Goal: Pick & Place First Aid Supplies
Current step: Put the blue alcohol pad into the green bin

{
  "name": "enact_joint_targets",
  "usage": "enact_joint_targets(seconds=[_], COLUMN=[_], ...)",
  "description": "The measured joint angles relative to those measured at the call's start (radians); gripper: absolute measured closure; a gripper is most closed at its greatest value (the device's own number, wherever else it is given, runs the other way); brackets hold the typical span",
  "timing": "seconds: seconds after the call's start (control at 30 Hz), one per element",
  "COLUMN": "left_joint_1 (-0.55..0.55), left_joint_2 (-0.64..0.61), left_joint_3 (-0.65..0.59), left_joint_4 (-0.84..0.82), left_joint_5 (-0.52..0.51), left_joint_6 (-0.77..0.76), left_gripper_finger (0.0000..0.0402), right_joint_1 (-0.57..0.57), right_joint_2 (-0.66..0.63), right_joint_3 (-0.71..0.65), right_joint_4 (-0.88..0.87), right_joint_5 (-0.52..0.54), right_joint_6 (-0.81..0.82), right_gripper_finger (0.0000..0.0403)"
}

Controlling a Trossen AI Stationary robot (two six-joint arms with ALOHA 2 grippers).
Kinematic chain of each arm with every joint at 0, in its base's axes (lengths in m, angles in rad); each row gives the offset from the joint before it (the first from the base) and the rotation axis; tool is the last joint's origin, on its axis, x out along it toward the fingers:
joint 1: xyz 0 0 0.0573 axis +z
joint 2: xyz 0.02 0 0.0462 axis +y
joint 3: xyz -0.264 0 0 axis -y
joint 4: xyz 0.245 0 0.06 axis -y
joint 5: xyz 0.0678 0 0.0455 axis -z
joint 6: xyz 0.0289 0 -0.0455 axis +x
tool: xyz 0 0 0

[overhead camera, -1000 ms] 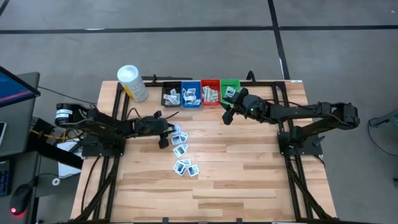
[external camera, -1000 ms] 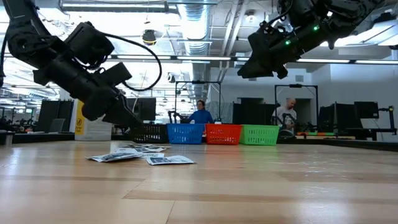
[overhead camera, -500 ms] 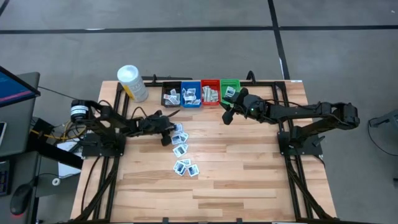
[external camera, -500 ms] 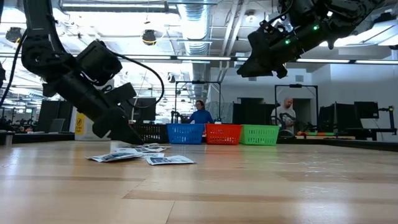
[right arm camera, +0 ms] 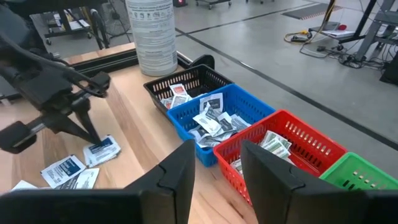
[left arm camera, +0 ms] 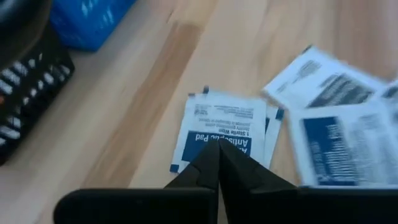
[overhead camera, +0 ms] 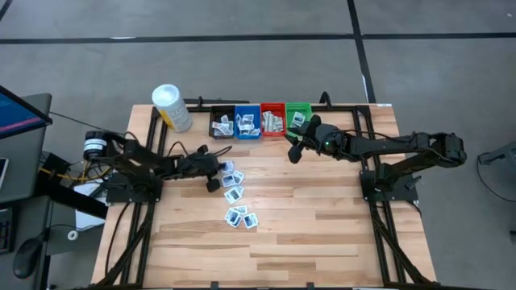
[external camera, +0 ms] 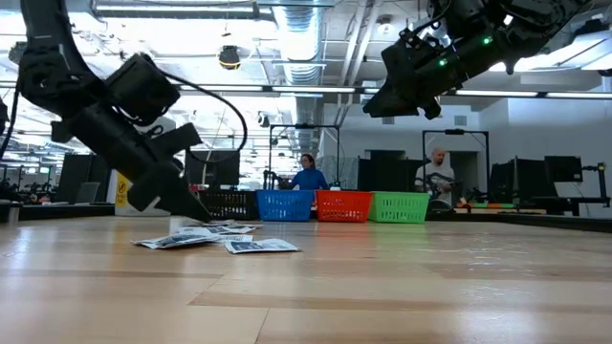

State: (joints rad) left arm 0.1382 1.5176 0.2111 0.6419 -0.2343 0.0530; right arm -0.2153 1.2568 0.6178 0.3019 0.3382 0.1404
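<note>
On the table: a pale wooden table top point(overhead camera: 322, 217) carries everything, with four small plastic bins in a row at its far edge.
Left arm: the left gripper point(left arm camera: 217, 163) is low over the scattered packets; its two dark fingers are pressed together and their tips lie on a white flat packet with a blue band reading "Antiseptic Pad" point(left arm camera: 224, 127). Whether the packet is really pinched I cannot tell.
Right arm: the right gripper point(right arm camera: 216, 163) hangs in the air near the green plastic bin point(overhead camera: 299, 113), its fingers apart and holding nothing.
Bins: the black plastic bin point(overhead camera: 221, 126), the blue plastic bin point(overhead camera: 247, 125) and the red plastic bin point(overhead camera: 272, 122) each already hold some packets.
Loose supplies: a group of white and blue flat packets point(overhead camera: 235, 196) lies on the wood in front of the bins, near the left gripper.
Step in hand: I judge it is the grasp of one packet.
Next move: lift gently, check that only one packet comes, then carry it to the matching bin.
In the way: neighbouring packets overlap and may be dragged; the white-capped, mostly white cylindrical container point(overhead camera: 172, 107) stands beside the black bin.
</note>
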Motion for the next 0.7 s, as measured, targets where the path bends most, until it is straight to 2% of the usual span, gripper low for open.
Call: enact_joint_targets(seconds=[0.23,0.4,0.53,0.7], left_joint_1=[-0.034,-0.034,-0.017,0.02], left_joint_2=[-0.077,-0.085,-0.085,-0.085], left_joint_3=[0.001,0.002,0.002,0.003], left_joint_4=[0.015,0.018,0.019,0.022], left_joint_5=[-0.028,-0.024,-0.007,0.034], left_joint_6=[0.022,0.046,0.016,0.014], left_gripper_finger=[0.0399,0.0395,0.0375,0.0328], right_joint_1=[0.0,0.0,0.0,0.0], right_joint_2=[0.0,0.0,0.0,0.0], right_joint_3=[0.0,0.0,0.0,0.0], right_joint_4=[0.0,0.0,0.0,0.0], right_joint_5=[0.0,0.0,0.0,0.0], right_joint_6=[0.0,0.0,0.0,0.0], right_gripper_finger=[0.028,0.028,0.028,0.028])
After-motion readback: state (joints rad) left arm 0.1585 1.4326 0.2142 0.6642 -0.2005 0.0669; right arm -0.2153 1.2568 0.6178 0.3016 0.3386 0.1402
